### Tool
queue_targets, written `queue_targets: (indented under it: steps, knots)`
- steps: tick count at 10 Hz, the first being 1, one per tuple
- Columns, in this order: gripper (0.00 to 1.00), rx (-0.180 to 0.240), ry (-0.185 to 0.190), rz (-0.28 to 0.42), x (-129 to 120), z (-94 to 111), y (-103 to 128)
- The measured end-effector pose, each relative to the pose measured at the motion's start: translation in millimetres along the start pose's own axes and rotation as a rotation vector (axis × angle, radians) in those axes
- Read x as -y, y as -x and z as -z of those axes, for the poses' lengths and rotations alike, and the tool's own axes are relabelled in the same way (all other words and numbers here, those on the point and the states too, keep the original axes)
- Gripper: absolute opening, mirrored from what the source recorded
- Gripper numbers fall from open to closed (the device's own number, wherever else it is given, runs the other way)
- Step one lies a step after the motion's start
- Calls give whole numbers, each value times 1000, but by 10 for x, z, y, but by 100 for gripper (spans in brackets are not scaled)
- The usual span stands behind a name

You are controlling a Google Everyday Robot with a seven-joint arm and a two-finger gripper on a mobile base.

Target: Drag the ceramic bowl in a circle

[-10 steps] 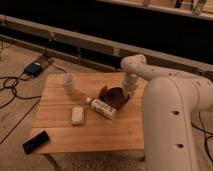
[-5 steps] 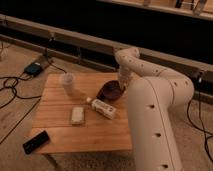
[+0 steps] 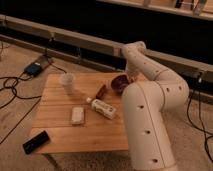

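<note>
1. The ceramic bowl (image 3: 119, 84) sits on the wooden table (image 3: 60, 131), near the back right edge. It is dark and shiny, and it stands the right way up.
2. The gripper (image 3: 129, 78) is down at the right side of the bowl, right up against its rim. I cannot tell if the gripper is spread apart or squeezed together, but it has hold of the rim.
3. The white arm (image 3: 161, 82) goes up from the robot's big body, bends over, and comes down to the bowl.
4. I think the robot is at the dragging step, because the gripper is at the bowl and the bowl is flat on the wood.
5. Next, the bowl should slide round in a ring. It should stay on the table and not tip or lift.
6. A small brown thing (image 3: 101, 91) lies just left of the bowl. A white bottle (image 3: 104, 108) lies in front of it. A clear cup (image 3: 67, 82) stands farther left.
7. So the ring has to be small, I think. A big one could bump these things or push the bowl off the edge.
</note>
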Motion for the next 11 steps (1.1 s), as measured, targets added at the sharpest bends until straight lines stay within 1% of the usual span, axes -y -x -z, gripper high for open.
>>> queue_targets:
  steps: [2, 4, 6, 7, 8, 9, 11]
  knots:
    - [14, -9, -37, -64, 369, -29, 0]
    - [14, -29, -61, -122, 721, -72, -89]
    - [14, -49, -61, -149, 879, -101, -215]
    - [14, -61, -56, -156, 925, -118, -300]
    - [14, -80, -50, -156, 960, -146, -445]
    - [14, -94, -46, -147, 949, -155, -552]
    - [14, -119, -10, -92, 691, -138, -808]
